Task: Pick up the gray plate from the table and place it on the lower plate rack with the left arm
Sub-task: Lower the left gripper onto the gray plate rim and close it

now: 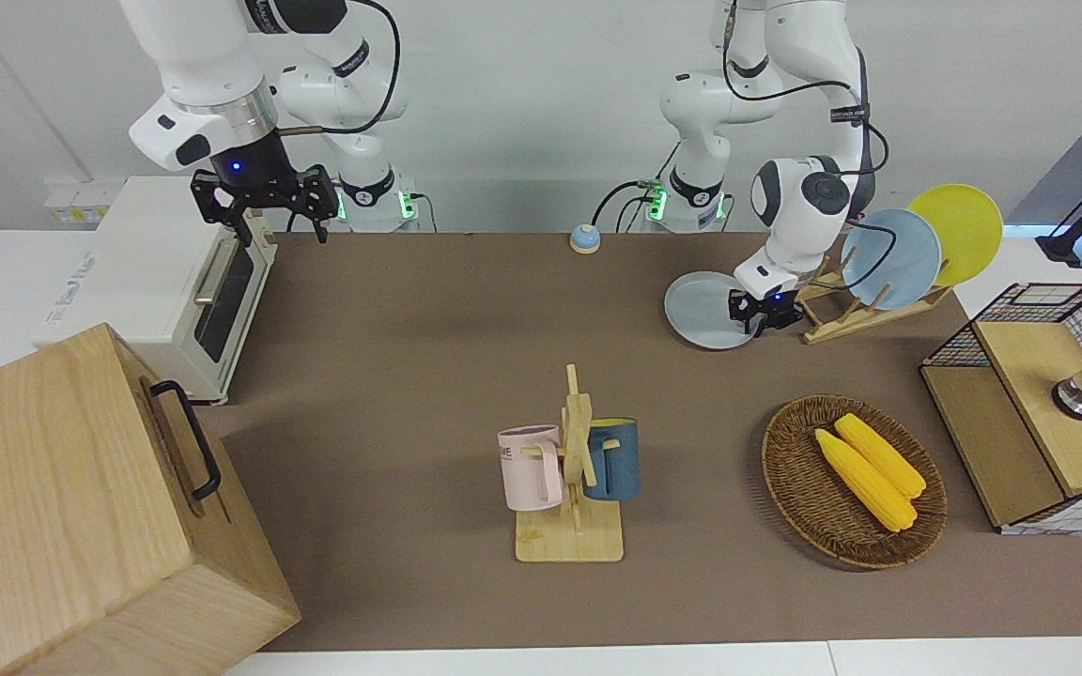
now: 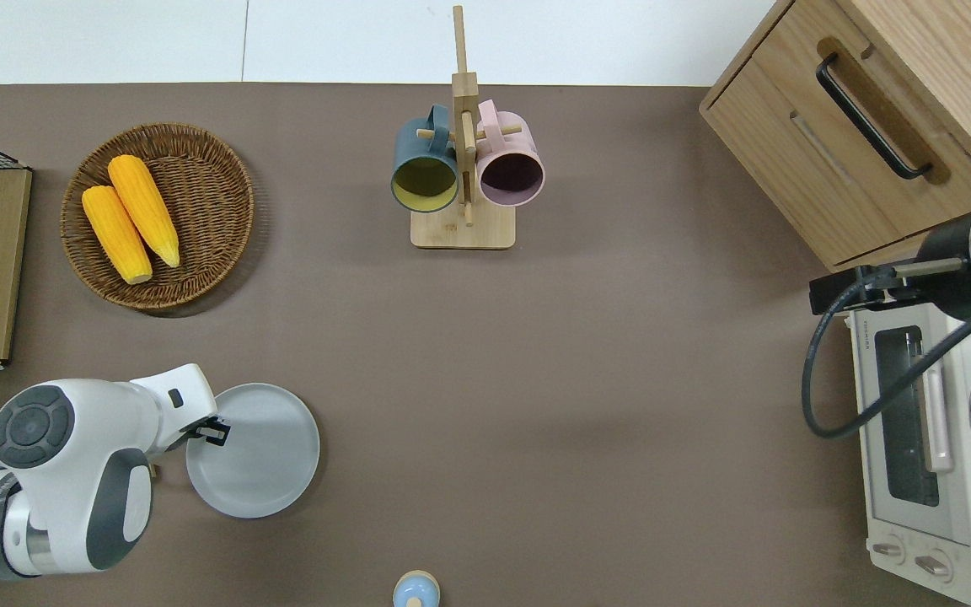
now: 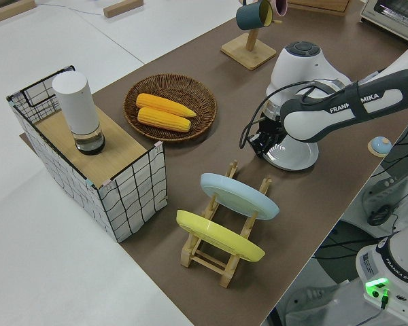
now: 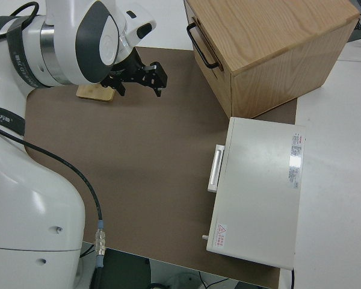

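Note:
The gray plate [image 1: 699, 310] lies on the brown table [image 1: 428, 376], beside the low end of the lower plate rack [image 1: 865, 314]. It also shows in the overhead view [image 2: 262, 455] and the left side view [image 3: 296, 155]. My left gripper [image 1: 755, 317] is shut on the plate's rim at the edge nearest the rack, seen from above [image 2: 214, 432] and from the side [image 3: 268, 144]. The rack [image 3: 211, 257] holds a light blue plate [image 1: 890, 258] and a yellow plate [image 1: 959, 230] in its upper slots. My right gripper [image 1: 264, 211] is parked and open.
A wicker basket [image 1: 856, 479] with two corn cobs and a wire-and-wood box [image 1: 1039, 404] stand farther from the robots than the rack. A mug tree [image 1: 574, 469] is mid-table. A small bell [image 1: 584, 238], a toaster oven [image 1: 156, 272] and a wooden cabinet [image 1: 81, 507] stand elsewhere.

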`<state>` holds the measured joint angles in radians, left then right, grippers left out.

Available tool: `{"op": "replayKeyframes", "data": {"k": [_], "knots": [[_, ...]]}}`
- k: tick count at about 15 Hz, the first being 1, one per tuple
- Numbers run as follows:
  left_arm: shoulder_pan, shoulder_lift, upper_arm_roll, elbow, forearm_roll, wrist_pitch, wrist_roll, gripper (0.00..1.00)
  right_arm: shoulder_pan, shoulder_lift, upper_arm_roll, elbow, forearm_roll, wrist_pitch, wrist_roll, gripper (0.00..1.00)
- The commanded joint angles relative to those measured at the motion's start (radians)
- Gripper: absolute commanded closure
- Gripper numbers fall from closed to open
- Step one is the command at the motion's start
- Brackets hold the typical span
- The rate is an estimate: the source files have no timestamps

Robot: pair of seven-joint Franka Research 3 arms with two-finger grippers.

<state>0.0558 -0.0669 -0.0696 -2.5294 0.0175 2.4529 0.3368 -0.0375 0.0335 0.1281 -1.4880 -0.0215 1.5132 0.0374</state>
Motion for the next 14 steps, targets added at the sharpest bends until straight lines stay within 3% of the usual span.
{"op": "replayKeyframes", "data": {"k": [1, 8, 14], "knots": [[-0.007, 0.007, 0.008, -0.017, 0.016, 0.018, -0.001, 1.0, -0.022, 0.009, 0.021, 0.02, -0.003, -0.016, 0.013, 0.017], [0.001, -0.005, 0.01, -0.006, 0.016, -0.006, 0.019, 1.0, -0.022, 0.009, 0.021, 0.02, -0.003, -0.016, 0.013, 0.017], [0.001, -0.053, 0.013, 0.099, 0.016, -0.211, 0.022, 1.0, -0.022, 0.009, 0.021, 0.02, -0.003, -0.016, 0.013, 0.017]]}}
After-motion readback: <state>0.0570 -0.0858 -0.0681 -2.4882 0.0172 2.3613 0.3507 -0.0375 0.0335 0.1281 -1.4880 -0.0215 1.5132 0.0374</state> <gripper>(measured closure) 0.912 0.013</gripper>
